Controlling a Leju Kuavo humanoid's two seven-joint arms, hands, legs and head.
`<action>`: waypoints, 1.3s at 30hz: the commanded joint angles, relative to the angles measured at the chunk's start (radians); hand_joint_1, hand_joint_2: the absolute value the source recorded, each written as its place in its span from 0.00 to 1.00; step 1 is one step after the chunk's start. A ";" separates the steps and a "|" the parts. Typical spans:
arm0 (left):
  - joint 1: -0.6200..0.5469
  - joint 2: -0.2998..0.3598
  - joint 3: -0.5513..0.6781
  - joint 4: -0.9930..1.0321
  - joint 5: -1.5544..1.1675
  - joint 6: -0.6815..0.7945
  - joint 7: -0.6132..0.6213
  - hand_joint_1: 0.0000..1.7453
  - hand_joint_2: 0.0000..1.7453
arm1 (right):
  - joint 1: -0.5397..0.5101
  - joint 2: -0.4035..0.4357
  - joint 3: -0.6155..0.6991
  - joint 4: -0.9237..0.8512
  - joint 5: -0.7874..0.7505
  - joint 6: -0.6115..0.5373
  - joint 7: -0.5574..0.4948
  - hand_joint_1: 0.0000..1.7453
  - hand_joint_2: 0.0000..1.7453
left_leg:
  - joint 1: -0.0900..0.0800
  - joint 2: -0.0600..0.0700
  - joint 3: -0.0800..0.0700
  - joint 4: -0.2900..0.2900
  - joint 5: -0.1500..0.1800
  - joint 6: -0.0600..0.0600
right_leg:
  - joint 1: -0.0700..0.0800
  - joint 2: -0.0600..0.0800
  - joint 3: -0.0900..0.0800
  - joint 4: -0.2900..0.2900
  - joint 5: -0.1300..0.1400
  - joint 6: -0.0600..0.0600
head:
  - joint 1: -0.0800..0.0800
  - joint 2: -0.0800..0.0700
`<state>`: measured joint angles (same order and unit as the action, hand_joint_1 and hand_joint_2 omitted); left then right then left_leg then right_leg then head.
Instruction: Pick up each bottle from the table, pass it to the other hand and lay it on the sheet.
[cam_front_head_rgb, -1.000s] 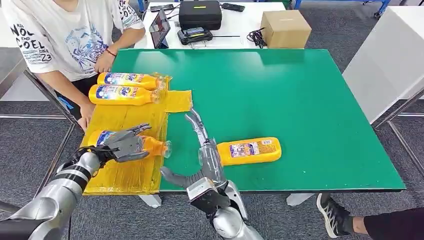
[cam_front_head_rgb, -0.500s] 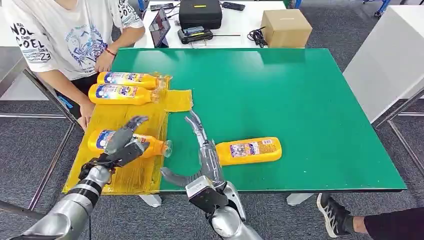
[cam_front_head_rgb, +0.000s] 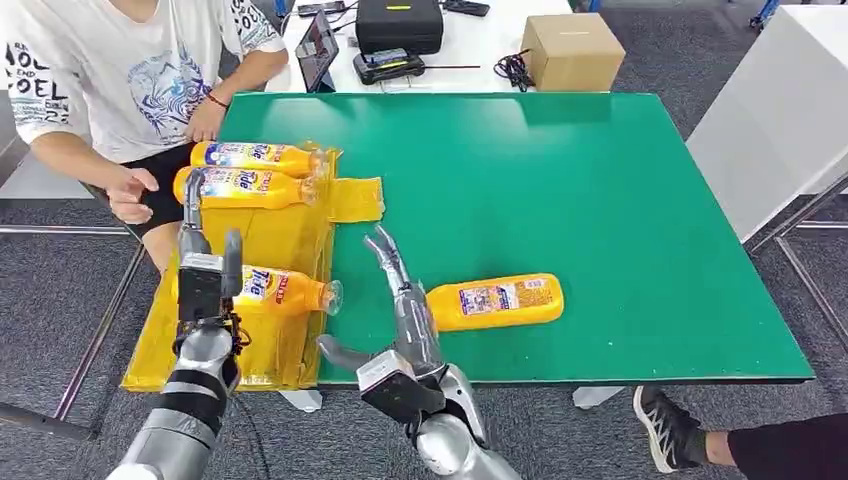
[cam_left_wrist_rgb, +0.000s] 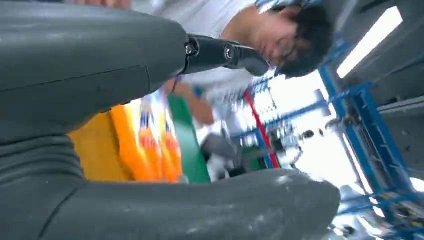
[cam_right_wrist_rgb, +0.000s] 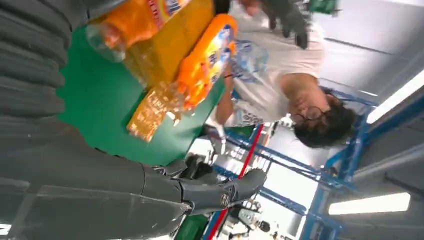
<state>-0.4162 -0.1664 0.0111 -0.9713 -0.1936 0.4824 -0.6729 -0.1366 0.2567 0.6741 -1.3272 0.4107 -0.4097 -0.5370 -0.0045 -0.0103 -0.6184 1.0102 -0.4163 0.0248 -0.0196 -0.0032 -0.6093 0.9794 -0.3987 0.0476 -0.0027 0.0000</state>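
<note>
Left hand (cam_front_head_rgb: 205, 285) empty, fingers apart above third bottle (cam_front_head_rgb: 280, 290) on sheet (cam_front_head_rgb: 265, 230); right hand (cam_front_head_rgb: 400, 300) spread; I fetch desk bottle (cam_front_head_rgb: 495, 301) next.

The green table (cam_front_head_rgb: 600, 180) carries a yellow sheet (cam_front_head_rgb: 262, 235) and 4 orange bottles (cam_front_head_rgb: 495, 301).

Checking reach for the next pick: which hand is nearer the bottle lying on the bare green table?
Right. The right hand is open, well above the level of the bottle, its fingers pointing past its near end. The left hand is over the yellow sheet, farther off.
</note>
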 joint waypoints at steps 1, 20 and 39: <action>0.010 -0.046 0.093 -0.019 0.079 -0.074 0.004 0.00 0.00 | 0.011 -0.084 -0.043 -0.059 0.067 0.008 0.047 0.00 1.00 | 0.002 0.000 0.005 0.000 -0.002 -0.001 | 0.002 0.000 0.006 -0.002 -0.001 -0.002 | 0.000 0.000; 0.155 -0.045 0.118 -0.053 0.082 -0.164 0.021 0.00 1.00 | -0.031 -0.276 -0.316 0.007 0.483 0.073 0.330 0.00 1.00 | -0.001 0.000 0.002 0.000 -0.002 0.000 | -0.001 0.000 0.004 -0.002 -0.001 -0.001 | 0.000 0.000; 0.152 -0.047 0.007 -0.028 -0.077 -0.142 0.006 0.00 1.00 | -0.162 -0.290 -0.244 0.256 0.452 0.238 0.378 0.00 1.00 | 0.000 0.002 0.002 0.000 -0.002 0.000 | 0.001 0.001 0.003 -0.001 0.000 -0.001 | 0.000 0.000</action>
<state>-0.2248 -0.2136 0.0568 -1.0655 -0.2613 0.3540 -0.6741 -0.1869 -0.0183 0.3845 -1.2573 0.8736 -0.2228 -0.1648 -0.0052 -0.0105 -0.6199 1.0105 -0.4167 0.0255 -0.0201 -0.0033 -0.6100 0.9791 -0.3985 0.0480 -0.0031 0.0000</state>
